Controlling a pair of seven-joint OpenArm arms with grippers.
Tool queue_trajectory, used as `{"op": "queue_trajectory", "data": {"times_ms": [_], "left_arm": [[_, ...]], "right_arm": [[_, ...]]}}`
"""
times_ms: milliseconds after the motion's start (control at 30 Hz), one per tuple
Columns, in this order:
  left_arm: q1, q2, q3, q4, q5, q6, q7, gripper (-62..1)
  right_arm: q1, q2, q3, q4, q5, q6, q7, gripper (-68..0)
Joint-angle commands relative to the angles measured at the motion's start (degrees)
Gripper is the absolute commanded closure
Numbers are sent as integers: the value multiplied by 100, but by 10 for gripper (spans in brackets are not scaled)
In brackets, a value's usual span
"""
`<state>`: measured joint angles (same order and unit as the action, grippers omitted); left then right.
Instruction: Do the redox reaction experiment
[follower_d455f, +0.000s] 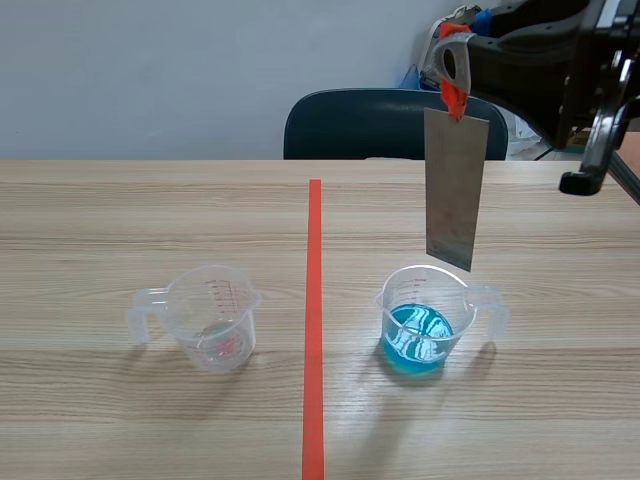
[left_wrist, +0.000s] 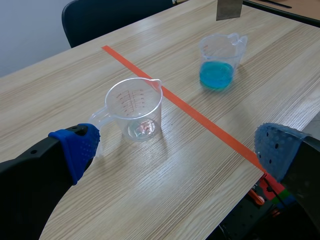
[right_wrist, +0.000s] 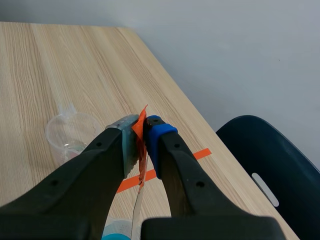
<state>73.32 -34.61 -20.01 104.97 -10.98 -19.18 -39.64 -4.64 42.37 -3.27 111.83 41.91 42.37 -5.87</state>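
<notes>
Wood table (follower_d455f: 150, 200): thin metal sheet (follower_d455f: 455, 190) hangs just above the cup of blue liquid (follower_d455f: 425, 320), ur R gripper (right_wrist: 141, 131) pinched on its orange tape tab (follower_d455f: 453, 95). L gripper (left_wrist: 177, 147) gapes, nothing in it. Sheet looks light, stiff, prob swingy; tab's ur hold pt.

I work at a light wood-grain table (follower_d455f: 120, 420) that fills most of my view, with an orange-red tape line (follower_d455f: 314, 300) running down its middle toward its far edge. Just beyond the table's far edge stands a dark blue chair (follower_d455f: 360, 125) with a rounded back, pushed in close. Farther beyond the table rises a plain pale grey wall (follower_d455f: 150, 70), evenly lit, and the light leaves only soft shadows on the tabletop.
</notes>
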Motion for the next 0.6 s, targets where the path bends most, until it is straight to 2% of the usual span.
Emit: {"op": "queue_trajectory", "data": {"times_ms": [0, 567], "left_arm": [[-17, 46, 26, 28, -37, -4, -81, -623], [-17, 44, 26, 28, -37, -4, -81, -623]], "right_arm": [[116, 15, 4, 87, 98, 35, 96, -5], [116, 15, 4, 87, 98, 35, 131, -4]]}}
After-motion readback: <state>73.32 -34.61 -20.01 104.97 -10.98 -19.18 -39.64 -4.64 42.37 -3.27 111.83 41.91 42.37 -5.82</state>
